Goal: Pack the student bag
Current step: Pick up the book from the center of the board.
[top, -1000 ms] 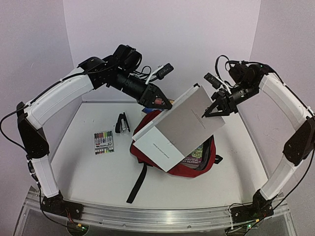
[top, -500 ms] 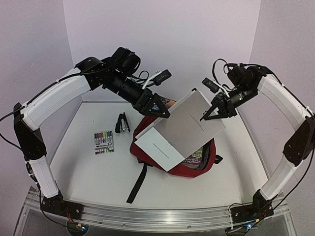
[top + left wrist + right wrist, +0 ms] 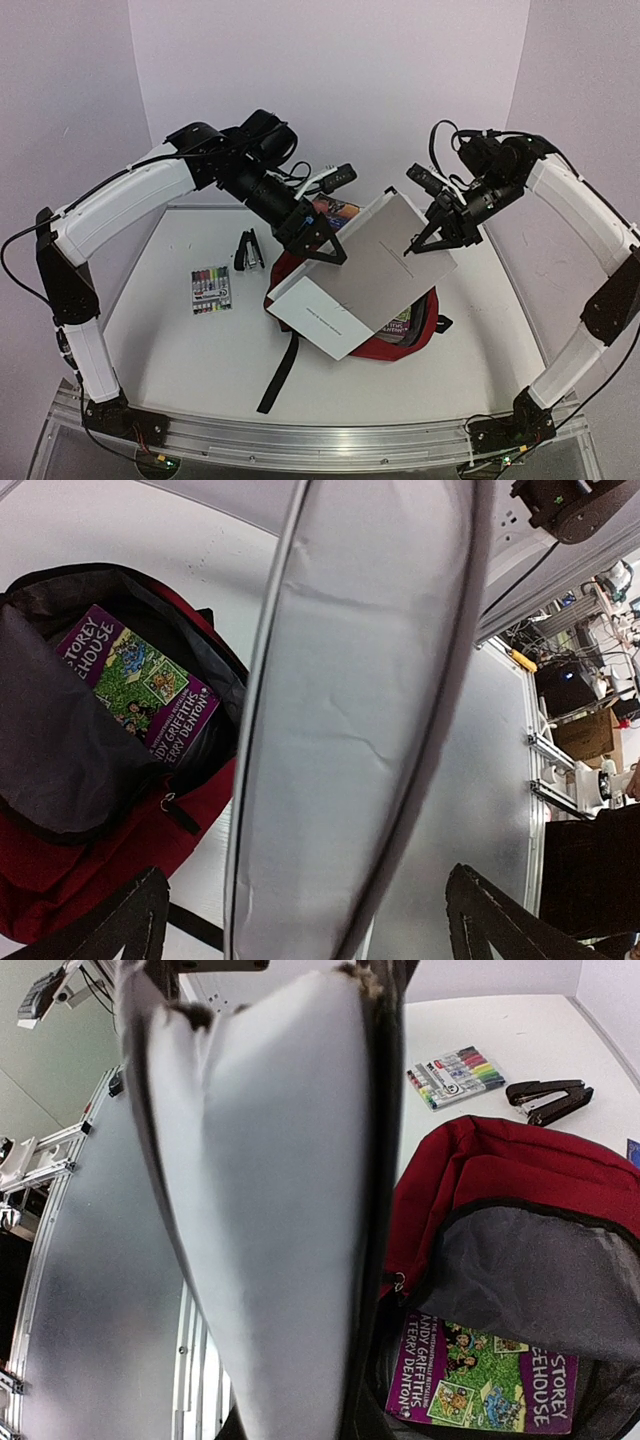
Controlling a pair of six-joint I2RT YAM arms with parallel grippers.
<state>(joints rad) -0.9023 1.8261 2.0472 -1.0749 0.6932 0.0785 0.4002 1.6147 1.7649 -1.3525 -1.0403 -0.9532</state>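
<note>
The student bag (image 3: 400, 346) lies open in the middle of the table, dark red with a grey lining (image 3: 540, 1280). A purple picture book (image 3: 490, 1385) lies inside it. A large white binder (image 3: 365, 275) hangs tilted above the bag. My right gripper (image 3: 418, 243) is shut on the binder's upper right edge. My left gripper (image 3: 318, 245) stands open at the binder's upper left edge. In the left wrist view its two fingertips (image 3: 130, 920) stand wide apart on either side of the binder (image 3: 350, 730), and I see no contact. That view also shows the bag (image 3: 80, 880) below.
A pack of coloured markers (image 3: 211, 289) and a black stapler (image 3: 247, 250) lie on the table left of the bag. A black strap (image 3: 280, 372) trails from the bag toward the near edge. Something colourful (image 3: 330, 208) shows behind the left gripper.
My left gripper has opened, let go of the binder and moved a little down. The binder has sunk slightly toward the bag, with the right gripper still on it.
</note>
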